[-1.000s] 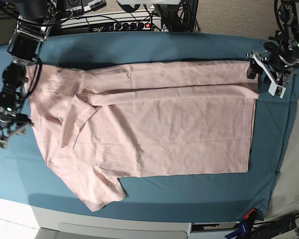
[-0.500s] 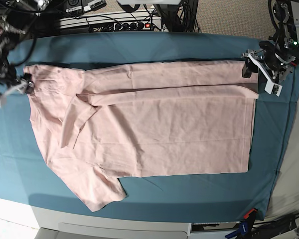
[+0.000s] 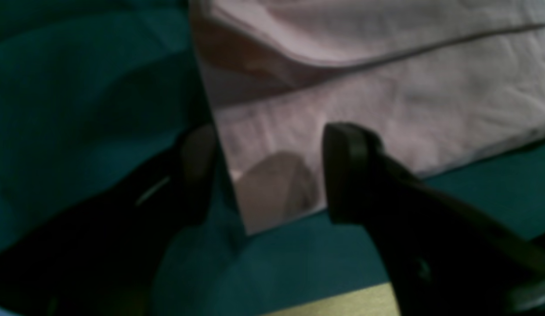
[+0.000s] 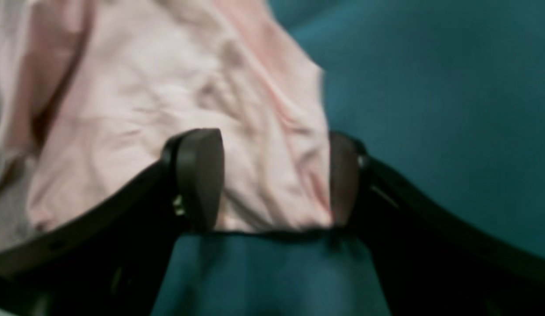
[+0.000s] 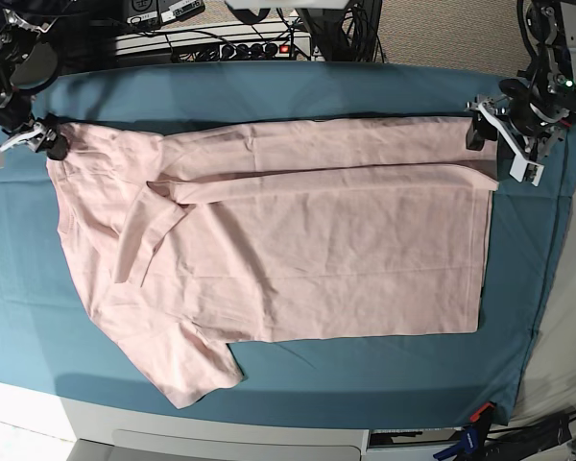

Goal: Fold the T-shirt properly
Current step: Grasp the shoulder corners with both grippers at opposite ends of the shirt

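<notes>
The near edge of the counter (image 5: 38, 403) shows pale below a teal cloth (image 5: 365, 375) that covers most of its top. At the near right corner of the cloth a small red and black clip (image 5: 478, 415) sits at the edge.

The T-shirt (image 5: 307, 259) lies flat on the cloth, plain pink side up, spread from left to right across the middle. One short sleeve (image 5: 187, 370) points toward the near left. A second sleeve is folded inward over the chest at the left part, and a long strip along the far side is folded over, making a straight crease that runs toward the right hem.

At the far right, the left hand (image 5: 502, 146) sits at the shirt's far right corner. In the left wrist view that hand (image 3: 268, 175) is released, its two dark fingers (image 3: 347, 171) spread wide with the corner of the shirt (image 3: 386, 109) lying between them on the cloth (image 3: 79, 109), not pinched.

At the far left, the right hand (image 5: 21, 142) sits at the shirt's far left corner. In the right wrist view this hand (image 4: 270, 180) is also released, fingers (image 4: 200, 175) wide apart astride the edge of the shirt (image 4: 167, 96), with the cloth (image 4: 430, 87) beside it.

Beyond the far edge of the counter lie a power strip (image 5: 235, 46) and tangled cables (image 5: 154, 19).
</notes>
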Available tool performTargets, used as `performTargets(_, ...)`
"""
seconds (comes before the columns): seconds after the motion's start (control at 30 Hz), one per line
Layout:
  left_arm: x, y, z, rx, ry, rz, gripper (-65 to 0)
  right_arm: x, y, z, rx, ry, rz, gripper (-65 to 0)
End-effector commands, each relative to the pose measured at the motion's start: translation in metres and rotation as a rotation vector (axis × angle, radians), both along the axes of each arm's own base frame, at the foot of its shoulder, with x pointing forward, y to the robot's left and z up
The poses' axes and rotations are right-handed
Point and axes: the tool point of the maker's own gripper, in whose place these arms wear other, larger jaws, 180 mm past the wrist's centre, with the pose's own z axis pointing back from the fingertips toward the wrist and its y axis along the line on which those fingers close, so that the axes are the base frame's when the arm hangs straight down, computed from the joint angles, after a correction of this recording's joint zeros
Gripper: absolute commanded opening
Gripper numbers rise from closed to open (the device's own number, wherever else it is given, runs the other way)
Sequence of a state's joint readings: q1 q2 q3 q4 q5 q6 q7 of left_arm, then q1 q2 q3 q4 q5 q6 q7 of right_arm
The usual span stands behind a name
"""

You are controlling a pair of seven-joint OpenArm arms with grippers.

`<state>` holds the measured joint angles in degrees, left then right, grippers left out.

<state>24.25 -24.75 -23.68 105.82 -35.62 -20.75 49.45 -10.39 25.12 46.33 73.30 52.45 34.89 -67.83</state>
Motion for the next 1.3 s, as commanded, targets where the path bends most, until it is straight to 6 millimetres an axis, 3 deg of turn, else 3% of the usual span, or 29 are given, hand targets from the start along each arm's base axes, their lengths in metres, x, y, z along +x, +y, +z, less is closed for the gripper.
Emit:
performTargets(0.0, 0.006, 0.002, 0.010, 0.002, -0.036, -0.003, -26.6, -0.001, -0.003, 0.001, -0.002, 0.016, 0.017, -28.3)
performTargets(0.13, 0.006, 0.003, 0.009, 0.002, -0.032, -0.003, -26.6, 0.001, 0.008, -0.001, 0.074, -0.022, 0.046, -30.0)
performTargets(0.2, 0.005, 0.003, 0.008, 0.004, -0.022, -0.004, -26.6, 0.001, 0.010, -0.001, 0.080, -0.021, 0.053, -42.5)
performTargets(0.27, 0.002, 0.006, 0.005, 0.009, -0.001, 0.013, -26.6, 0.001, 0.010, -0.001, 0.080, -0.023, 0.052, -63.6)
performTargets(0.3, 0.001, 0.007, 0.004, 0.013, 0.010, 0.024, -26.6, 0.001, 0.010, -0.001, 0.080, -0.022, 0.053, -65.0)
performTargets(0.5, -0.008, 0.014, 0.005, 0.005, 0.082, 0.008, -26.6, 0.001, 0.010, -0.001, 0.079, -0.021, 0.053, -65.0)
performTargets(0.7, -0.002, 0.047, 0.025, 0.016, 0.034, 0.085, -26.6, 0.001, 0.010, -0.001, 0.080, -0.022, 0.054, -65.0)
performTargets(0.8, -0.010, 0.053, 0.026, -0.027, 0.043, 0.121, -26.6, 0.001, 0.011, 0.000, 0.080, -0.029, 0.059, -65.0)
performTargets(1.0, -0.030, 0.036, 0.005, -0.202, 0.126, 0.116, -29.2, 0.003, 0.012, 0.003, 0.086, -0.046, 0.067, -65.0)
performTargets(1.27, -0.034, 0.016, 0.005, -0.348, 0.111, 0.080, -29.2, 0.003, 0.012, 0.003, 0.086, -0.047, 0.067, -65.0)
